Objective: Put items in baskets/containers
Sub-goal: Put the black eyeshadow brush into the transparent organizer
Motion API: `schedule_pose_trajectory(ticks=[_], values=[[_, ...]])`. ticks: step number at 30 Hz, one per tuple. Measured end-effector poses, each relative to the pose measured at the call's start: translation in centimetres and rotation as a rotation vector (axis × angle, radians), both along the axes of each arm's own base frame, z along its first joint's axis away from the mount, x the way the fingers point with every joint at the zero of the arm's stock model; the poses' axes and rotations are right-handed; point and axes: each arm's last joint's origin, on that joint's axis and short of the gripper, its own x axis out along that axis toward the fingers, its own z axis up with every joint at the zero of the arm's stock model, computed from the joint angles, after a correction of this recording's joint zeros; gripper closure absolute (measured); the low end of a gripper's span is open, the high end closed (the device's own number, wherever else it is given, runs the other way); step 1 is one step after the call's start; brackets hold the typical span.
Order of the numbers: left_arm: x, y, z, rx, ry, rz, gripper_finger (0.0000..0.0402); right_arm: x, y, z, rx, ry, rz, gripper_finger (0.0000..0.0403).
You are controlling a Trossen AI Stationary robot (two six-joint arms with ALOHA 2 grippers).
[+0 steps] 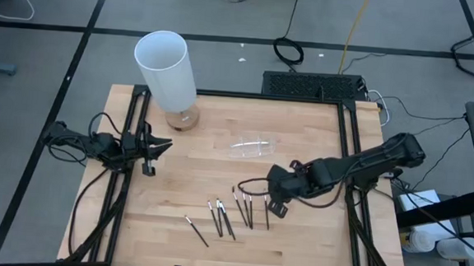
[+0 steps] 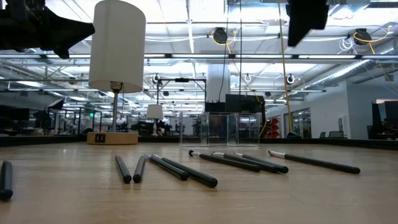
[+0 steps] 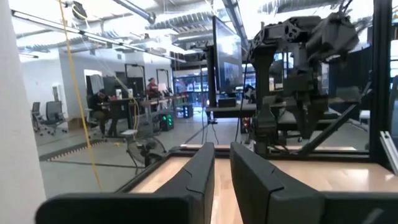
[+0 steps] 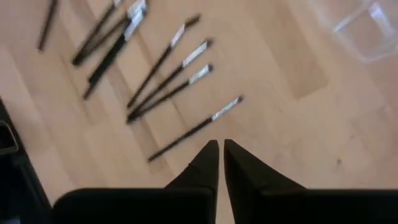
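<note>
On the wooden counter (image 1: 296, 244) nine small brushes (image 1: 232, 213) lie loose in a scattered row near the front edge, dark handles and pale silvery tips, none of them in the clear plastic tray (image 1: 254, 145), which sits well apart from them toward the middle of the counter. One brush (image 1: 196, 230) lies alone at the left end of the row, four more (image 1: 222, 218) cross or touch one another beside it, and another four (image 1: 250, 209) lie nearly parallel toward the right. The right end effector (image 1: 275, 206) hangs above the counter just beside the rightmost brush (image 4: 196, 128); its two dark fingers (image 4: 205, 163) stand almost together with only a thin slit between them and nothing held. The left end effector (image 1: 149, 152) waits over the counter's left edge, away from the brushes, its fingers (image 3: 200, 171) a narrow gap apart and empty. A tall white cylinder (image 1: 167, 69) on a round wooden base (image 1: 183, 117) stands at the back left of the counter, well behind the tray.
</note>
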Motion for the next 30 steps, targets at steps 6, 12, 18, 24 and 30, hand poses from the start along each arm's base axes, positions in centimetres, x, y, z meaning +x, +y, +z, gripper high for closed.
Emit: schedule_pose_trajectory(ticks=[6, 12, 18, 24, 30], values=[[0.0, 0.0, -0.1, 0.004, 0.012, 0.000, 0.0341, 1.7, 0.5, -3.0, 0.078, -0.033, 0.012, 0.0336], [0.0, 0.0, -0.2, 0.004, 0.017, -0.001, 0.0341, 3.1, 0.7, -5.8, 0.176, -0.077, -0.088, 0.0325], [0.0, 0.0, -0.2, 0.002, 0.016, -0.002, 0.0341, 2.6, -0.7, -6.7, 0.139, 0.044, -0.168, 0.0280], [0.0, 0.0, -0.1, 0.000, 0.009, -0.001, 0.0341, 2.6, -1.8, -6.9, 0.140, 0.065, -0.235, 0.0194], [0.0, 0.0, 0.1, -0.005, -0.008, -0.001, 0.0341, 2.0, -2.0, -8.1, 0.148, 0.094, -0.304, 0.0171]])
